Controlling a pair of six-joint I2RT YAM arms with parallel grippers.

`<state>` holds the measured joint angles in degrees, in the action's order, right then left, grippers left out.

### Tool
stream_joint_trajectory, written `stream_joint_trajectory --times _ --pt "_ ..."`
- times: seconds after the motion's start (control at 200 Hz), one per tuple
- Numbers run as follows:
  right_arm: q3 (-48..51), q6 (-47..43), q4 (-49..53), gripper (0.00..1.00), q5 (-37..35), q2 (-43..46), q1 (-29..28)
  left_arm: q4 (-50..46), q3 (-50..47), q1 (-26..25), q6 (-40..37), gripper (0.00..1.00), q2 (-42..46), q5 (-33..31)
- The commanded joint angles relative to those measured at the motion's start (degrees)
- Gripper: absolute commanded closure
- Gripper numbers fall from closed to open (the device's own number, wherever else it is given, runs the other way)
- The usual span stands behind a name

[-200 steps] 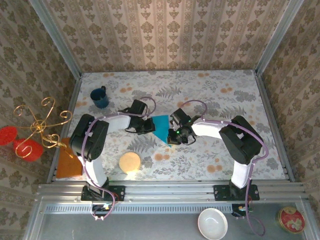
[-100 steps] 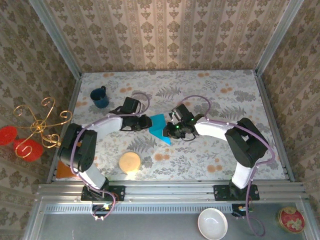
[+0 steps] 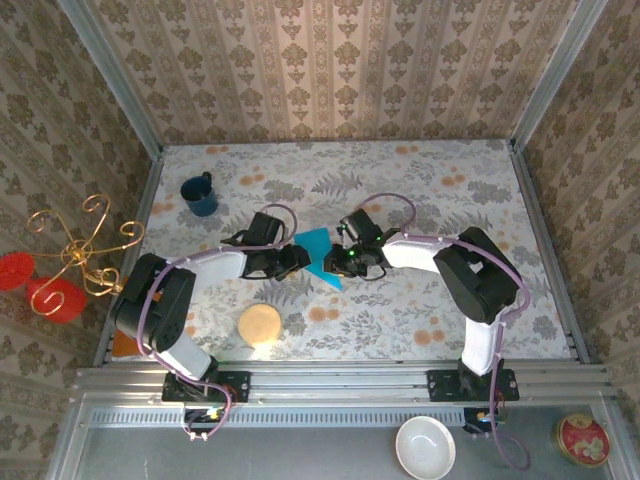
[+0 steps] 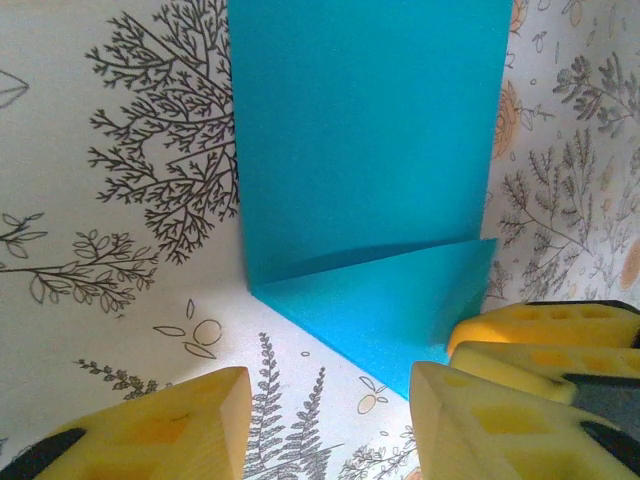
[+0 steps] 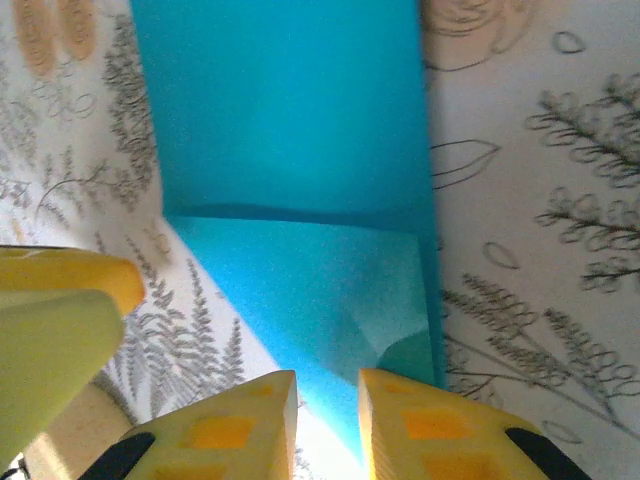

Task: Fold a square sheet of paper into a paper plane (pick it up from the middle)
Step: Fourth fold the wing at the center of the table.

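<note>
Partly folded square sheet of paper [image 4: 370, 150] on worktop [image 3: 420, 180], left gripper [image 4: 330, 400] spread wide, right gripper [image 5: 325, 395] narrow at its corner.

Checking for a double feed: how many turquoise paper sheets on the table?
1. One partly folded turquoise sheet lies in the middle of the table, between the left hand and the right hand. Another lying exactly under it would be hidden.

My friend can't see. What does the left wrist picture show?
A turquoise sheet of paper on a flowery table, creased across, with a triangular part below the crease. The left gripper holds its yellow fingers open at the bottom.
</note>
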<state>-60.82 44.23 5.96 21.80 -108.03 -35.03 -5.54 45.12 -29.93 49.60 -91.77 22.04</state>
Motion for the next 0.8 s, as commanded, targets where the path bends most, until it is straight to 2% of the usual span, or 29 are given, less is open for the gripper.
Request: stream_joint_trajectory --times 0.0,0.29,0.395,0.525,0.79 --pt "0.0 1.4 -0.2 0.74 -0.9 -1.7 0.6 2.0 -0.3 0.0 3.1 0.53 -1.2 -0.1" --pt "1.6 2.3 -1.0 0.74 -0.4 -2.2 1.2 3.4 1.0 0.1 6.3 0.55 -3.9 0.5" --pt "1.8 2.3 -1.1 0.75 -0.3 -2.2 1.3 4.3 1.3 0.2 7.1 0.59 -4.5 0.7" --pt "2.1 2.2 -1.5 0.76 -0.2 -2.3 1.4 5.4 1.7 0.3 7.4 0.71 -5.3 1.5" --pt "2.3 2.3 -1.7 0.77 -0.2 -2.5 1.4 6.7 1.9 1.2 7.8 0.73 -6.1 2.1"
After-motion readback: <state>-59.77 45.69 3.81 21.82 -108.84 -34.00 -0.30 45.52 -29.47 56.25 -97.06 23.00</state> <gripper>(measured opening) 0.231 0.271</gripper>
